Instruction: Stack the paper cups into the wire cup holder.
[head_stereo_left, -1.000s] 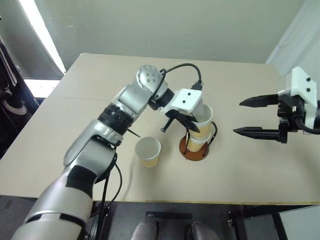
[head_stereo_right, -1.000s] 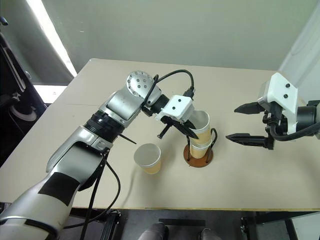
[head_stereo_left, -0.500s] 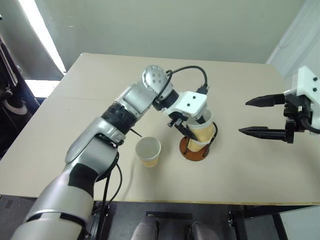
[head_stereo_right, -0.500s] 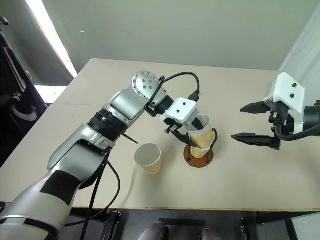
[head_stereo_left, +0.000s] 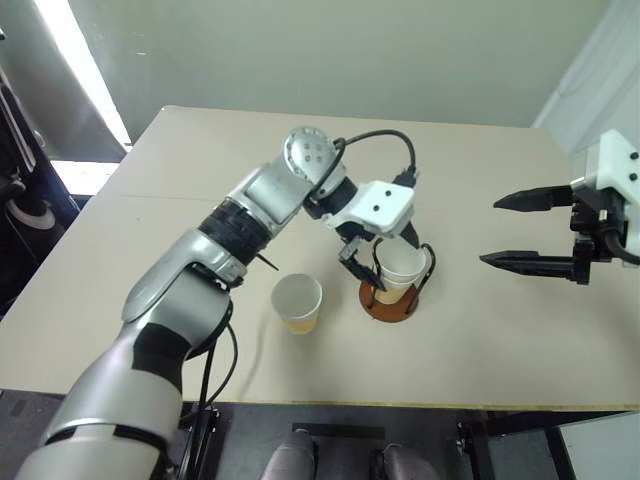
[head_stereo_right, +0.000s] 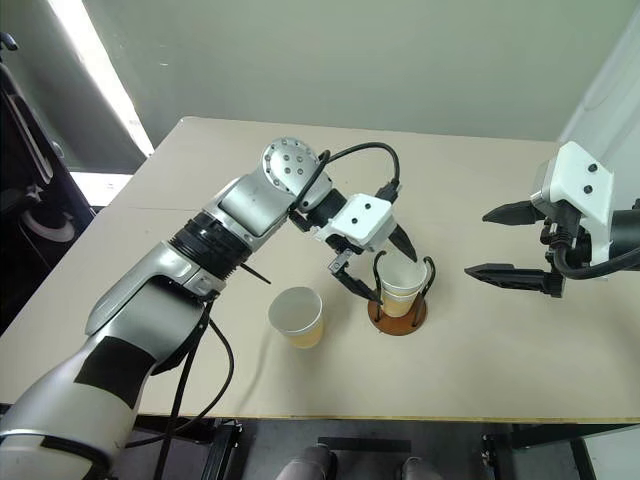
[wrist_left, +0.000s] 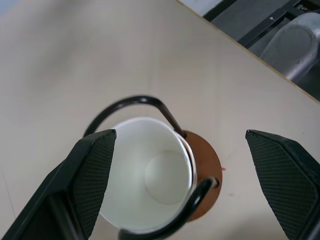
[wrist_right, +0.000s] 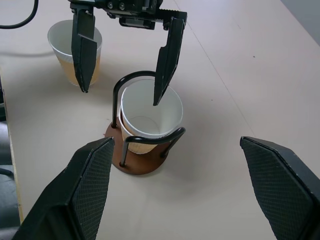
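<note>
The wire cup holder (head_stereo_left: 392, 304) stands mid-table on its reddish-brown disc, with black wire loops (wrist_left: 131, 102) rising around two nested paper cups (wrist_right: 150, 112). The top cup's white inside (wrist_left: 152, 181) faces up. My left gripper (head_stereo_left: 382, 255) hovers just over that cup, open, one finger (wrist_right: 83, 49) on each side of the rim and nothing held. A third paper cup (head_stereo_left: 296, 302) stands upright on the table to the left of the holder. My right gripper (head_stereo_left: 490, 232) hangs open and empty well to the right of the holder.
The tan table (head_stereo_left: 480, 330) runs to a front edge close below the holder and the loose cup. A black cable (head_stereo_left: 375, 136) loops over the left wrist. Bare tabletop lies between the holder and my right gripper.
My left gripper, shut on a cup above the holder a second ago, has opened. The cup has dropped down into the cup that sat in the holder. The right arm has barely moved.
</note>
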